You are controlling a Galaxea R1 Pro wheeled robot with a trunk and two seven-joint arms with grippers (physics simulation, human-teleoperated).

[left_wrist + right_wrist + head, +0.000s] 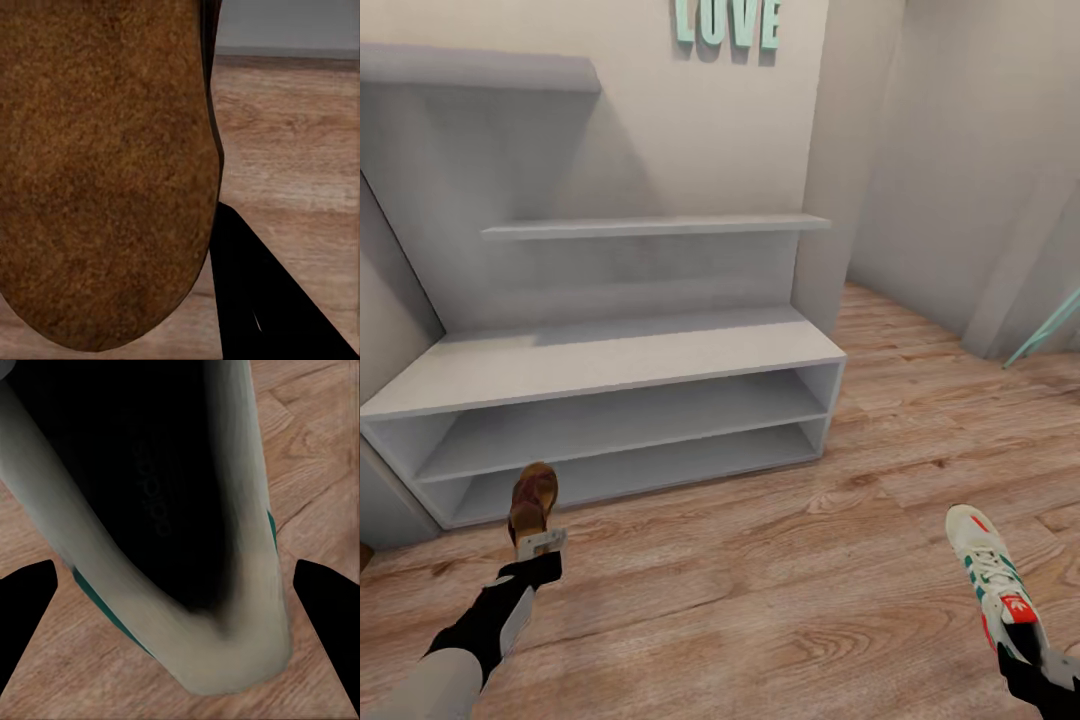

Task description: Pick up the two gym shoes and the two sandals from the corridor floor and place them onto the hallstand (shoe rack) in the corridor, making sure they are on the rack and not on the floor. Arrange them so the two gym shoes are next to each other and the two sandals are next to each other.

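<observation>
The light-grey hallstand (610, 360) stands against the wall ahead, its low two-tier base and stepped upper shelves bare. My left gripper (540, 546) is shut on a brown sandal (532, 498), held toe-up just in front of the rack's lower left corner. In the left wrist view the sandal's sole (97, 165) is very close, with one black finger (262, 307) beside it. My right gripper (1028, 645) is shut on the heel of a white gym shoe (988, 570) with green stripes, over the corridor floor (780, 580) at the lower right. The shoe's dark opening (150, 495) lies between the fingers (26, 615).
Teal letters reading LOVE (725, 22) hang on the wall above the rack. A wall corner juts out right of the rack, and a thin teal bar (1045, 335) leans at the far right. Wood floor spreads between me and the rack.
</observation>
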